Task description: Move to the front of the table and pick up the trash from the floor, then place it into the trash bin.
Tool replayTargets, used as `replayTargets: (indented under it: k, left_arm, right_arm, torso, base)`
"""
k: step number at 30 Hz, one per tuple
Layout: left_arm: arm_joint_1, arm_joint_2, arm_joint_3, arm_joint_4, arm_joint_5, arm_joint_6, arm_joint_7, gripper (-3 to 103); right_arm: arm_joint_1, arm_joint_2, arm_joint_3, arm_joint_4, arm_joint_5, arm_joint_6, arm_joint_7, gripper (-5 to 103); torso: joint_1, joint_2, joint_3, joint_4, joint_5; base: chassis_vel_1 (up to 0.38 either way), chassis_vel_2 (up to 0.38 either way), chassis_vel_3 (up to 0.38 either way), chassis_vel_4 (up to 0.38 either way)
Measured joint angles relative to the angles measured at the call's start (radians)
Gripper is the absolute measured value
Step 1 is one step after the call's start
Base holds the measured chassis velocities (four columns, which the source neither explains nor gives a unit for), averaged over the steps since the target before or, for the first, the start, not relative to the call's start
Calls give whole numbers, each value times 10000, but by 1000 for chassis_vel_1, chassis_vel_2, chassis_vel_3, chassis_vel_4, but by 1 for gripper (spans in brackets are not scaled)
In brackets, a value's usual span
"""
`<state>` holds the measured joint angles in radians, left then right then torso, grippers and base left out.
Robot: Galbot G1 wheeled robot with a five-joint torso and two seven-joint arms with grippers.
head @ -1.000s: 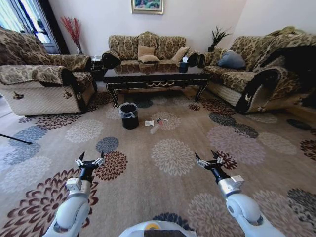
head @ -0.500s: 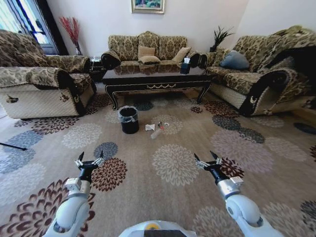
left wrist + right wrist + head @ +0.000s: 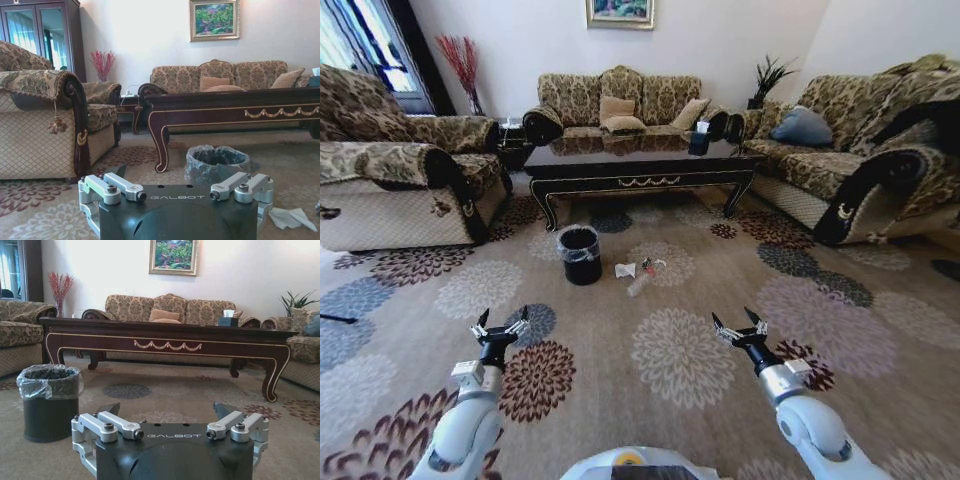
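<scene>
The dark glossy table (image 3: 640,166) stands ahead at the back of the flowered carpet floor (image 3: 672,352). In front of it sits the black trash bin (image 3: 579,254) with a clear liner. The trash lies just right of the bin: crumpled white paper (image 3: 625,270) and a clear slim bottle (image 3: 641,282). My left gripper (image 3: 503,320) and right gripper (image 3: 733,320) hover open and empty over the carpet, well short of the trash. The left wrist view has the bin (image 3: 217,162), the paper (image 3: 292,218) and the table (image 3: 235,107). In the right wrist view the bin (image 3: 47,402) stands before the table (image 3: 165,342).
An armchair (image 3: 390,180) flanks the carpet on the left. A long sofa (image 3: 860,160) flanks it on the right, and another sofa (image 3: 620,100) sits behind the table. A dark tissue box (image 3: 698,140) rests on the table. Open carpet lies between me and the bin.
The whole head view has shifted: the camera has advanced, so the table, bin and trash sit nearer and lower in the picture. Both grippers stay open in the same pose.
</scene>
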<state>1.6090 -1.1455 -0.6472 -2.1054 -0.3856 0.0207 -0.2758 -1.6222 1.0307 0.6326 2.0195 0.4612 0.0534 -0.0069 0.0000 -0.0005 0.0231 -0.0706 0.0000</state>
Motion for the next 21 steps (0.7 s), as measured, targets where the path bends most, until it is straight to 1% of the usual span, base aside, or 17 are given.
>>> replayTargets:
  k: [10,13,18,21]
  left_arm:
    - [-9,-26,-4,29,-20,40,-41,100]
    - [-14,-27,-3,38,-23,62,-51,100]
    - [-17,-1,-41,41,-67,146,-98,100]
    - [-32,41,-84,41,-176,246,-141,100]
  right_arm:
    - [-77,50,-17,-17,-87,46,-39,100]
    - [-101,54,-14,-12,-96,49,-43,100]
    - [-111,115,-29,-18,-148,54,-49,100]
    - [-138,160,-66,-37,-211,65,-56,100]
  torso:
    - [0,1,0,0,3]
    - [0,0,1,-3,-2]
    - [0,1,3,2,0]
    - [0,1,2,-1,-2]
  base:
    - [-179,165,180,-173]
    - [-199,198,195,-199]
    - [-198,228,219,-211]
    - [-210,222,215,-211]
